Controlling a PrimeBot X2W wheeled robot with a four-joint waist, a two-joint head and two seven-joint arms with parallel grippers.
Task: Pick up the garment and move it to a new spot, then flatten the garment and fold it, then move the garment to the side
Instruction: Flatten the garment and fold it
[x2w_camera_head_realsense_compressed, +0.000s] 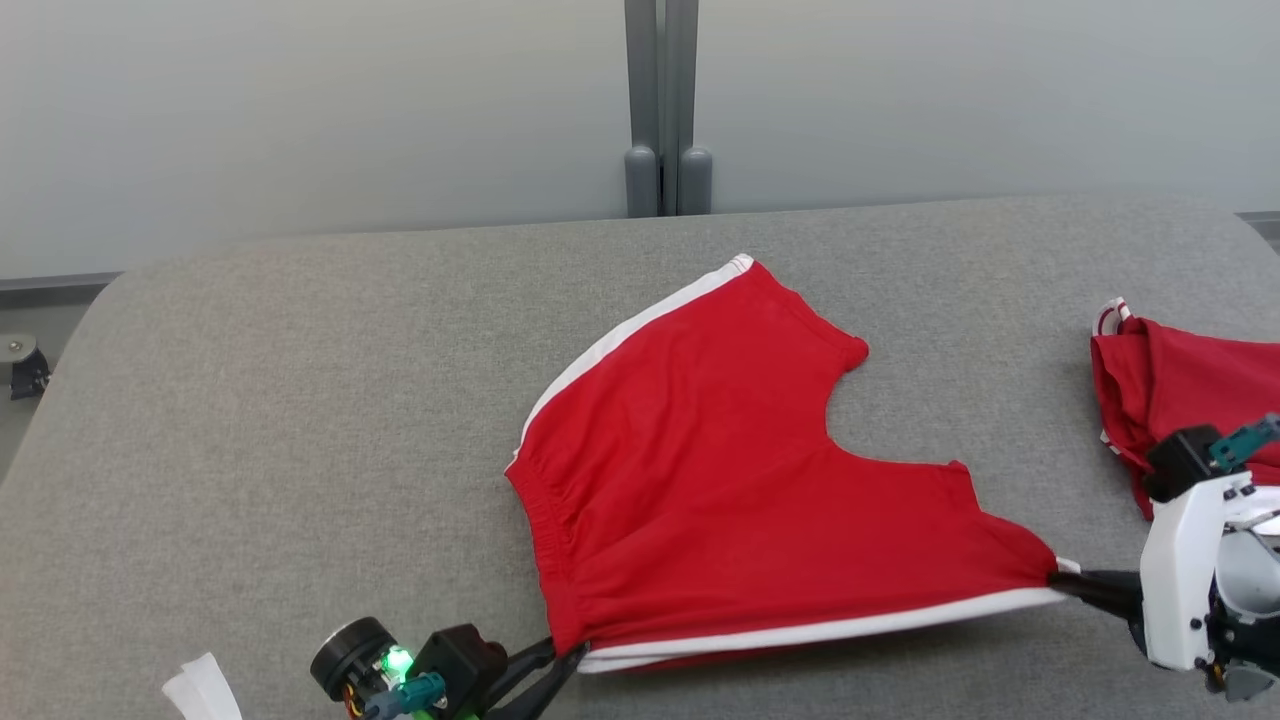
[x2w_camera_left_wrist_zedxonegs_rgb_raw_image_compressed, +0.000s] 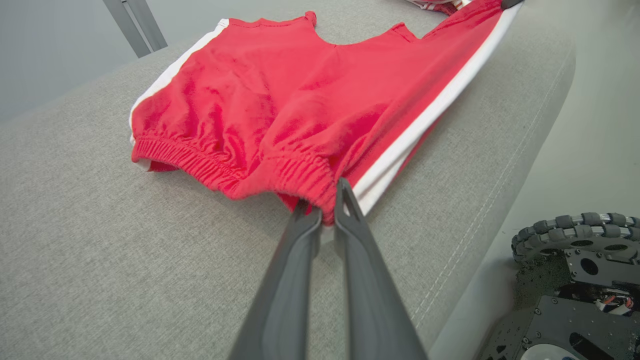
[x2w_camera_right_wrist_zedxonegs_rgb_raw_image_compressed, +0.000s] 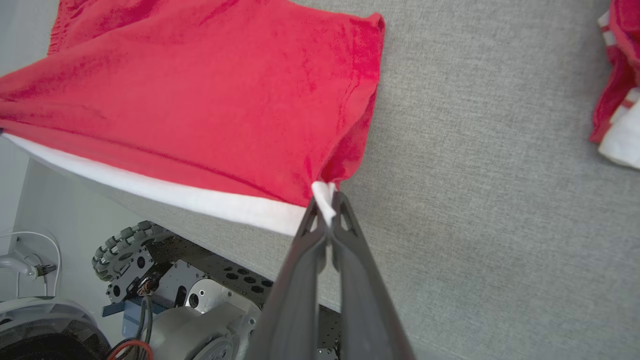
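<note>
The garment (x2w_camera_head_realsense_compressed: 730, 480) is a pair of red shorts with white side stripes, spread on the grey padded table (x2w_camera_head_realsense_compressed: 300, 400). My left gripper (x2w_camera_head_realsense_compressed: 570, 655) is shut on the elastic waistband corner at the near edge; in the left wrist view the garment (x2w_camera_left_wrist_zedxonegs_rgb_raw_image_compressed: 300, 100) bunches between my gripper's (x2w_camera_left_wrist_zedxonegs_rgb_raw_image_compressed: 325, 200) two dark fingers. My right gripper (x2w_camera_head_realsense_compressed: 1060, 578) is shut on the leg hem's white-striped corner, and the right wrist view shows the garment (x2w_camera_right_wrist_zedxonegs_rgb_raw_image_compressed: 200, 100) pinched at that gripper (x2w_camera_right_wrist_zedxonegs_rgb_raw_image_compressed: 327, 197). The near white stripe is stretched taut between both grippers.
A second red and white cloth (x2w_camera_head_realsense_compressed: 1170, 380) lies bunched at the table's right end. Something white shows at the near left edge. Grey posts (x2w_camera_head_realsense_compressed: 665, 110) stand behind the table. My wheeled base (x2w_camera_left_wrist_zedxonegs_rgb_raw_image_compressed: 575, 280) sits below the table's near edge.
</note>
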